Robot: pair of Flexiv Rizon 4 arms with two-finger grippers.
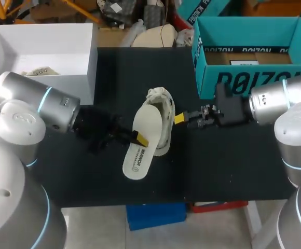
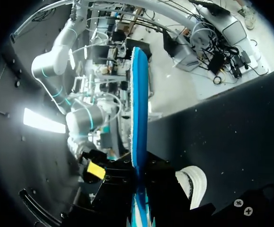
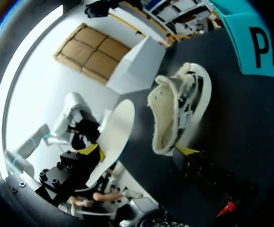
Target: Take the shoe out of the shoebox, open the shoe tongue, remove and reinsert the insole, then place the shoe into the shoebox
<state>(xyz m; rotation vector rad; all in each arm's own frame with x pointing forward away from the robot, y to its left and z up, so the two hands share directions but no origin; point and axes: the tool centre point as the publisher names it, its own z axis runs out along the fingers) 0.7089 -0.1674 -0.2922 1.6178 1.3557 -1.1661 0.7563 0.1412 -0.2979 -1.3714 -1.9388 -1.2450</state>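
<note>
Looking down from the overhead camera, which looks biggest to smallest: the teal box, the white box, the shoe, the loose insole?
White box and teal shoebox: largest, about alike, so unranked.
Then shoe and insole: much smaller, similar in length; the insole overlaps the shoe, so unsure.

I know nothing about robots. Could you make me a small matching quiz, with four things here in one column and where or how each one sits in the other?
1 insole
2 shoe
3 teal box
4 white box

A at the back left
B sitting upright on the black mat
C held by the left arm, in its jaws
D at the back right, open

Pairs: 1-C, 2-B, 3-D, 4-A
</note>
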